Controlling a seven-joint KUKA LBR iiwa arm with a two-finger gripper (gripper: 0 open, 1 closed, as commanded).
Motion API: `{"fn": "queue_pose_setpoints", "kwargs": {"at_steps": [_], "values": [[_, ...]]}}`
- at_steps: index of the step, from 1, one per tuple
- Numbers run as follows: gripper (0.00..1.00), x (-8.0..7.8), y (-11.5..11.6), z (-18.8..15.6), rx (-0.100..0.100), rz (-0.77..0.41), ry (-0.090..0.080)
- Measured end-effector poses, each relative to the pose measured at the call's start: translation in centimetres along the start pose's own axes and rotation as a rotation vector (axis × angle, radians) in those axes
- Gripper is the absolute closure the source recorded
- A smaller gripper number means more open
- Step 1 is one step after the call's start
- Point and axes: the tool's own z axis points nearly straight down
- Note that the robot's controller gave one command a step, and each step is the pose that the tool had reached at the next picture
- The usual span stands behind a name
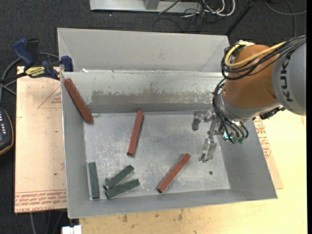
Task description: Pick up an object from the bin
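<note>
My gripper point(203, 136) hangs low over the right part of the bin floor, fingers apart and nothing between them. One fingertip point(196, 122) points toward the back wall, the other point(208, 151) toward the front. A red-brown bar point(173, 172) lies slanted on the floor just left of and in front of the nearer fingertip, apart from it. A second red-brown bar point(135, 132) lies nearly upright in the view at the bin's middle, well to the gripper's left.
A third red-brown bar point(78, 100) leans along the left wall at the back. Three dark green bars point(119, 182) lie in the front left corner, one point(92, 180) along the left wall. The arm's orange cover hangs over the right rim.
</note>
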Motion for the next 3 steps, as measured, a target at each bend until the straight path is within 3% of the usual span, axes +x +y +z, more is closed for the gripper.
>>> {"fn": "queue_pose_setpoints", "kwargs": {"at_steps": [1,2,3], "values": [[0.00,4.3,9.1,10.1,-0.001,-0.394,-0.002],[1.00,4.1,8.9,9.9,0.001,-0.393,-0.006],[1.00,4.8,9.9,-4.5,0.002,-0.404,-0.015]]}}
